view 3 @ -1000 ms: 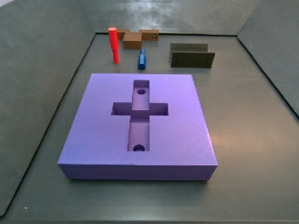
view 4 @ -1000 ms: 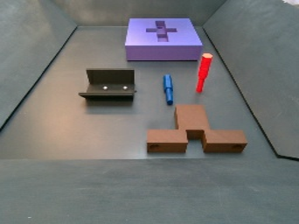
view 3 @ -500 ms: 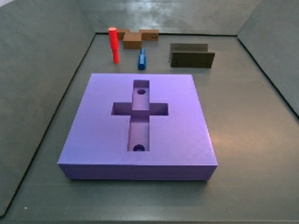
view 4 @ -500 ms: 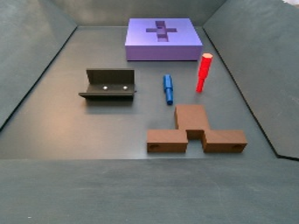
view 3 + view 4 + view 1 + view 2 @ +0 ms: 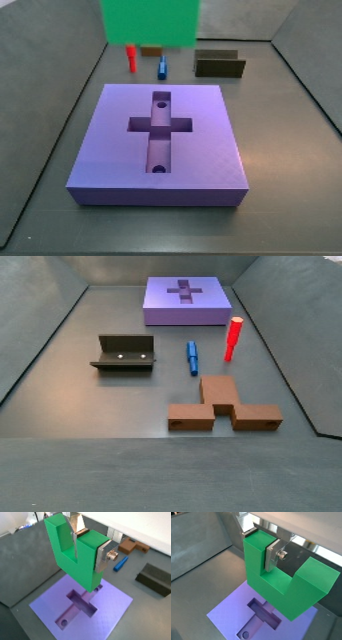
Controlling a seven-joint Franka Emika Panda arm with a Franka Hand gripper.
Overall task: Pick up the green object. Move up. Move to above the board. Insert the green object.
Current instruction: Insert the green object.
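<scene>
In both wrist views the gripper (image 5: 90, 547) clamps one prong of the bright green U-shaped block (image 5: 75, 554), hanging above the large purple slab with the cross-shaped recess (image 5: 113, 602), seemingly poised for insertion.

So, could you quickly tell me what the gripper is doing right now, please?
Gripper: shut on the green object, holding it above the board.

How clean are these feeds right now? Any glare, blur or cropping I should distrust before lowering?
In both wrist views the green object, held in the gripper, is sharp and evenly lit, hiding part of the board. In a side view the green object is cropped at the top edge. No strong glare anywhere; the red peg reads clearly.
</scene>
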